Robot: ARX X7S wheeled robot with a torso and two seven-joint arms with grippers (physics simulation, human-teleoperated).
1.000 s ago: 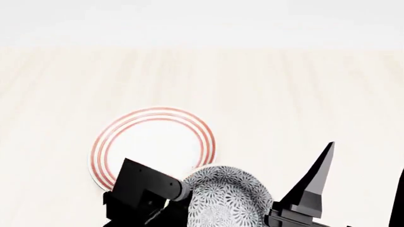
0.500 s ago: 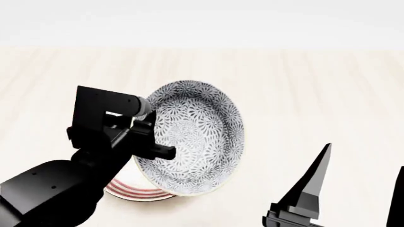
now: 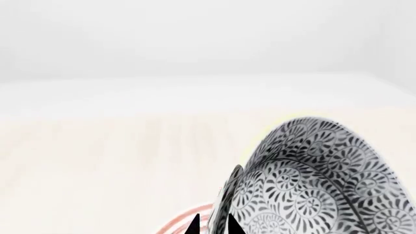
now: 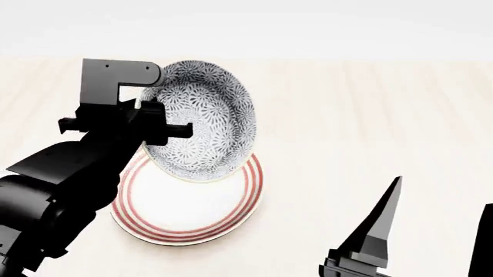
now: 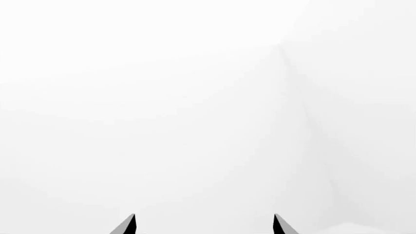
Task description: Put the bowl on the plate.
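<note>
Hiding the plate's (image 4: pixel 193 222) far edge, the tilted bowl (image 4: pixel 204 124) sits clamped in the left claw (image 4: pixel 179 131).

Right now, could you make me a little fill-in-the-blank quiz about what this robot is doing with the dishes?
1. The left gripper holds the bowl by its ____.
2. The bowl is tilted, not yet resting flat on the ____.
3. The plate has ____ rings round its edge.
4. The right gripper holds ____.

Missing words: rim; plate; red; nothing

pale wooden table (image 4: pixel 370 115), plate (image 4: pixel 181 208) on it
</note>
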